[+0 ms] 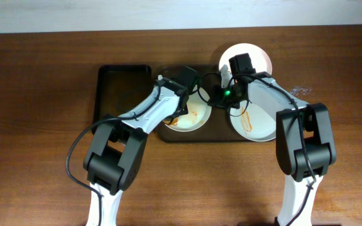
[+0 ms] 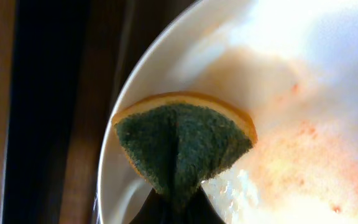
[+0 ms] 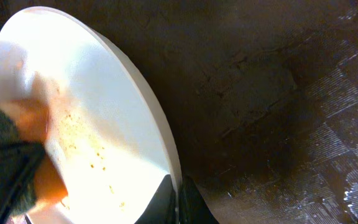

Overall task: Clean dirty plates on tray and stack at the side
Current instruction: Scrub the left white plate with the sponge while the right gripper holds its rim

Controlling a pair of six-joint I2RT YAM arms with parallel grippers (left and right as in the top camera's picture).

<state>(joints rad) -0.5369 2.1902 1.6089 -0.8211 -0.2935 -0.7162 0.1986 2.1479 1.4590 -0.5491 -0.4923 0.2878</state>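
A dirty white plate (image 1: 193, 119) with orange smears sits on the left of the brown tray (image 1: 217, 133). My left gripper (image 1: 187, 94) is shut on a green-and-orange sponge (image 2: 182, 146), which presses on that plate's inner face (image 2: 291, 93) near its rim. The left fingers (image 2: 178, 208) pinch the sponge's lower end. My right gripper (image 1: 215, 97) is shut on the same plate's rim (image 3: 166, 143); its fingers (image 3: 179, 200) clamp the edge. The sponge (image 3: 11, 165) shows at the left of the right wrist view. A second dirty plate (image 1: 256, 125) with red streaks lies on the tray's right.
A white plate (image 1: 259, 55) lies on the table behind the tray at the back right. An empty black tray (image 1: 123, 88) stands at the left of the brown tray. The brown tray's wet surface (image 3: 278, 93) shows beside the plate.
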